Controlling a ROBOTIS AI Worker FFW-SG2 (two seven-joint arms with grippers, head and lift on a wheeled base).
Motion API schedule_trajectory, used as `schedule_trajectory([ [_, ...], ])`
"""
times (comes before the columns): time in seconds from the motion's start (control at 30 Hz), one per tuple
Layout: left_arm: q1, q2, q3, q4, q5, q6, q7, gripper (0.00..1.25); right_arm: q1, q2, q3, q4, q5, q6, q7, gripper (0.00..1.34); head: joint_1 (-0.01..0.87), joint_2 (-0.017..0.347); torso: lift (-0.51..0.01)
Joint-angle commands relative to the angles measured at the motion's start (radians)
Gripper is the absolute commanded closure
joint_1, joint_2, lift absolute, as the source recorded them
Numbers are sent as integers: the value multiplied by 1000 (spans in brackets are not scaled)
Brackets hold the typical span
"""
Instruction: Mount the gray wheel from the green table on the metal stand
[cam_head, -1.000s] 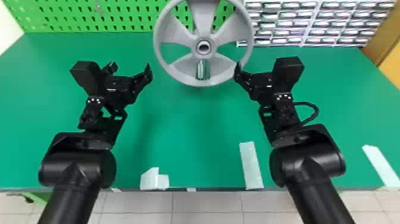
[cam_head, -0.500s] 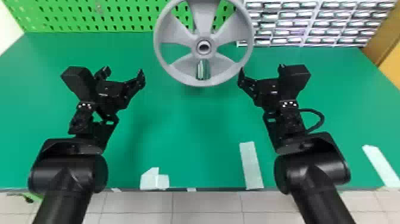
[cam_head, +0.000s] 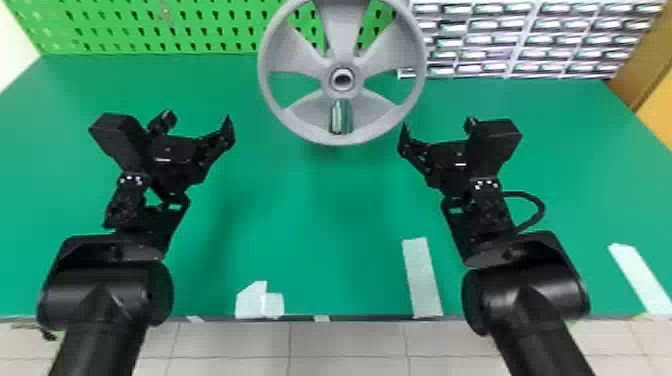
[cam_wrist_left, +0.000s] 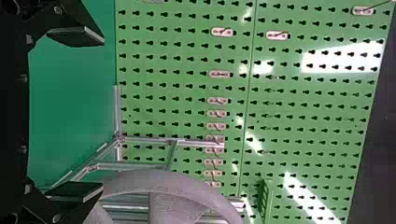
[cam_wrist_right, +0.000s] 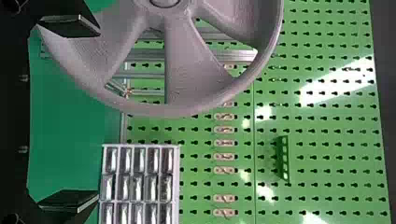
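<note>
The gray wheel (cam_head: 342, 30) stands at the back centre, its hub facing the robot, touched by neither gripper. Metal bars of the stand (cam_wrist_left: 144, 140) run behind the wheel (cam_wrist_left: 140, 179); how the hub sits on them I cannot tell. To the wheel's left, my left gripper (cam_head: 197, 126) is open and holds nothing. My right gripper (cam_head: 437, 131) is open too, just off the wheel's lower right rim. In its wrist view, the right gripper (cam_wrist_right: 85, 114) has one finger overlapping the wheel (cam_wrist_right: 182, 60). The left gripper (cam_wrist_left: 88, 114) shows widely parted fingers in its own view.
A green pegboard (cam_head: 200, 25) rises behind the green table (cam_head: 300, 215). Small drawers (cam_head: 510, 40) stand at the back right. Pale tape pieces (cam_head: 422, 280) lie near the table's front edge.
My left arm has drawn away to the left, farther from the wheel. The right arm has shifted slightly right and toward the robot. The wheel has stayed put.
</note>
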Motion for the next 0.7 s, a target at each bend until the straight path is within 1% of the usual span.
schedule_trajectory([
  [0.0,4,0,5,1,-4,-3,0,182,0,-4,3,4,1,0,1,82,868,52,-93],
  [0.13,11,0,10,1,-6,-3,1,182,2,-3,1,4,3,0,2,82,868,52,-93],
  [0.33,16,0,30,7,-9,-3,1,182,0,11,-8,6,19,0,2,82,868,52,-93],
  [0.53,17,-2,31,7,-9,-3,3,182,2,11,-16,6,26,-6,4,82,868,52,-93],
  [0.67,23,-2,25,7,-9,-6,35,182,6,19,-26,6,26,-6,4,82,868,52,-93],
])
